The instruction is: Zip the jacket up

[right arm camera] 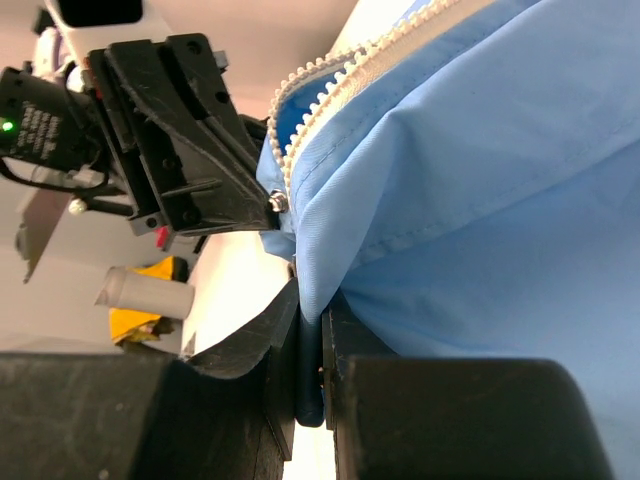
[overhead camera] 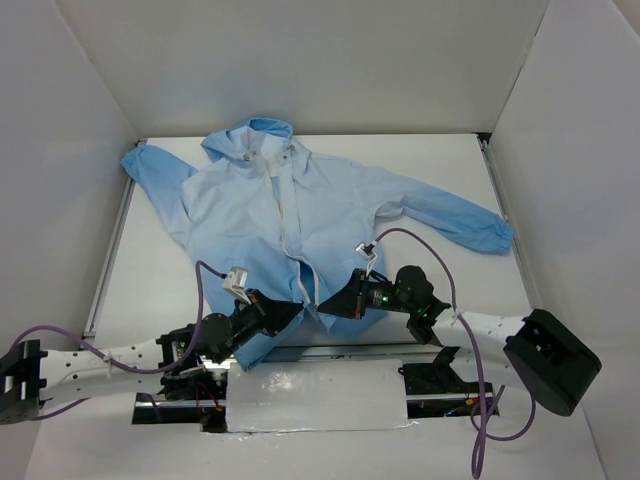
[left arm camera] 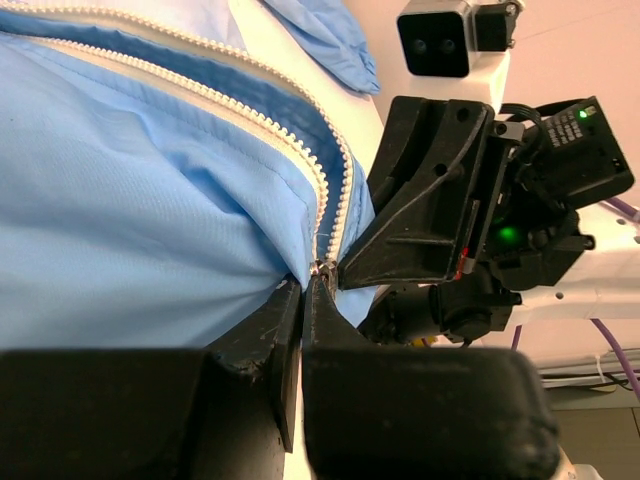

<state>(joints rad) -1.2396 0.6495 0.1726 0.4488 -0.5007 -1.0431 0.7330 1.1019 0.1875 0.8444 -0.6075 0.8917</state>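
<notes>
Left wrist view: left gripper [left arm camera: 303,290] jaws stood nearly shut, pinching jacket [left arm camera: 120,220] at zipper [left arm camera: 200,85] foot, small metal slider [left arm camera: 320,266] at tips. Right gripper [right arm camera: 308,312] clamped hem edge just beside, likely anchoring fabric so you could draw slider upward. Jacket lay flat on table [overhead camera: 440,160], front unzipped, hood at far side.

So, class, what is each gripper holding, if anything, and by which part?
Both hold the jacket at its hem. The left gripper pinches the bottom end of the zipper; the right gripper pinches the blue fabric edge beside it.
</notes>
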